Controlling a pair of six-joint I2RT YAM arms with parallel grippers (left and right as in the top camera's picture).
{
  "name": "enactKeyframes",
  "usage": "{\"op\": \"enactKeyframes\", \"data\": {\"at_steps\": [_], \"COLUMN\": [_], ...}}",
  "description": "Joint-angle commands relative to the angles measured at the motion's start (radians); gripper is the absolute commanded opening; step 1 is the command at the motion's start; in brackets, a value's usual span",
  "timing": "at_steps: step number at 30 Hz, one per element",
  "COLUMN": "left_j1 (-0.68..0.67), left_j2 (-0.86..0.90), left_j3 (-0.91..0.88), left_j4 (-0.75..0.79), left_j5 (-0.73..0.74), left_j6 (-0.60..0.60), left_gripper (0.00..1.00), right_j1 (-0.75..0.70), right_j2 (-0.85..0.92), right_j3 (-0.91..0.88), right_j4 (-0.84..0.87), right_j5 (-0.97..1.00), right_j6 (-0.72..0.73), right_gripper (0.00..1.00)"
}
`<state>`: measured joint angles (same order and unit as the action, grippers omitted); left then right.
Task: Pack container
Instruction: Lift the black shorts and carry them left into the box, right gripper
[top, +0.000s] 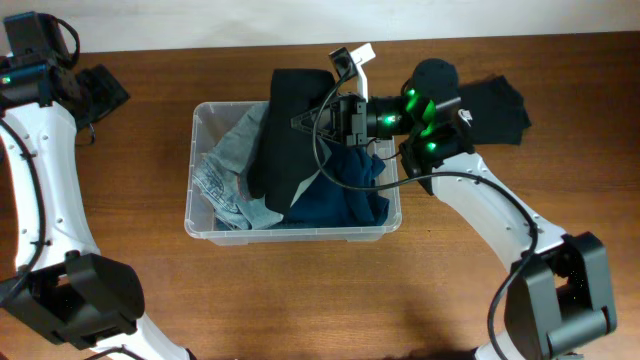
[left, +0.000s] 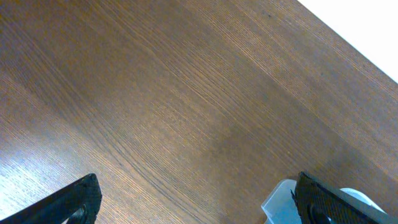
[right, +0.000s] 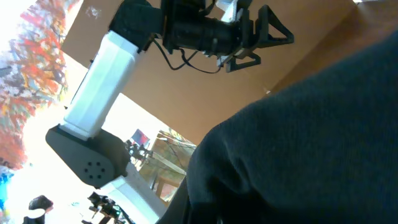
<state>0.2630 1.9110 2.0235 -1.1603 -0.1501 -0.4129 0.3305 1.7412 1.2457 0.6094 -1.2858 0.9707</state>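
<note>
Your right gripper (top: 305, 120) is clamped on the black garment (top: 280, 150), draped directly over the container (top: 195, 180); left gripper (top: 105, 90) gapes empty, well apart.

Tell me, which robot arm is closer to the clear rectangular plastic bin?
Right. The right claw is over the clear rectangular plastic bin, shut on a black cloth garment. The left claw stands open beyond the bin's left end, apart from it.
</note>
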Motion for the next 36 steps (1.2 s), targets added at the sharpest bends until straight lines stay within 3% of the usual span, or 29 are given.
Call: {"op": "enactKeyframes", "data": {"at_steps": [1,12,17,24,36], "left_j1": [0.0,0.0,0.0,0.0,0.0], "left_j2": [0.004,0.004,0.004,0.004,0.004], "left_j3": [0.006,0.006,0.006,0.006,0.006], "left_j4": [-0.001,-0.001,-0.001,-0.001,-0.001], "left_j5": [-0.005,-0.004,-0.004,-0.005,-0.005], "left_j6": [-0.013,-0.013,-0.013,-0.013,-0.013], "left_gripper": [0.99,0.99,0.99,1.0,0.99], "right_j1": [-0.008,-0.056,-0.078,-0.139,-0.285], "right_j2": [0.04,0.145,0.145,0.145,0.144], "right_j3": [0.024,0.024,0.024,0.024,0.024], "right_j4": [0.007,-0.146,-0.304,-0.557,-0.646], "right_j5": [-0.02,0.077,0.2,0.333,0.326], "right_j6": [-0.047,-0.051,-0.048,-0.047,-0.079], "right_gripper": [0.04,0.04,0.1,0.1,0.1]}}
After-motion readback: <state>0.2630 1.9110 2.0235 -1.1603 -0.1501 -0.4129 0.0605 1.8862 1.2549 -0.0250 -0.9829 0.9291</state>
